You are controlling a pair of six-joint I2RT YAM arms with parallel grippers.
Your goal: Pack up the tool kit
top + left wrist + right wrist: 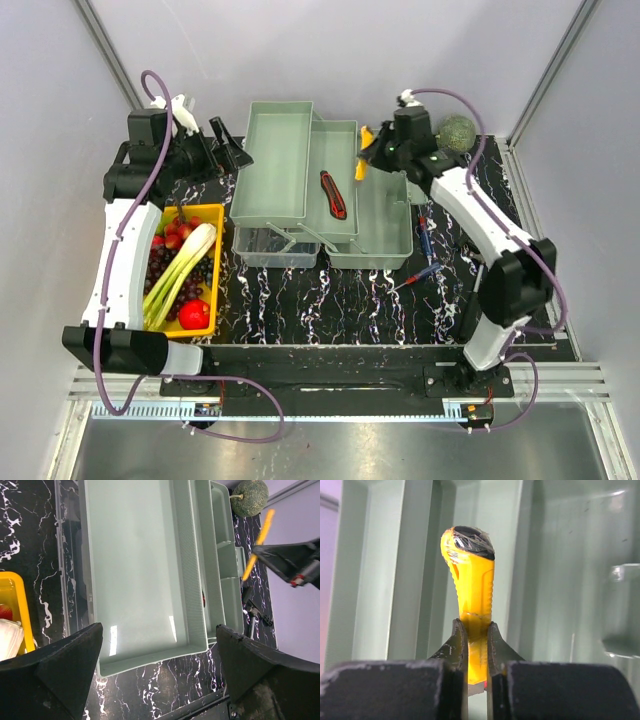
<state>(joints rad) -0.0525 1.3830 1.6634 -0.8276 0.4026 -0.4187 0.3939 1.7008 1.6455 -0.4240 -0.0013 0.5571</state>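
Note:
The tool kit's pale green toolbox (278, 160) stands open in the middle of the table, its trays folded out and its translucent lid (272, 247) at the front. A red-and-black tool (333, 194) lies in the middle tray. My right gripper (372, 152) hangs over the box's far right corner, shut on a yellow-handled tool (472, 587) that sticks out past the right gripper's (476, 630) fingertips. My left gripper (160, 675) is open and holds nothing. It hovers by the long left side of the big left tray (140, 570).
A yellow tray (212, 215) of produce sits at the front left. A green melon (457, 133) rests at the back right. Blue-handled tools (427, 240) lie on the black marbled table right of the box. Grey walls close in the back and sides.

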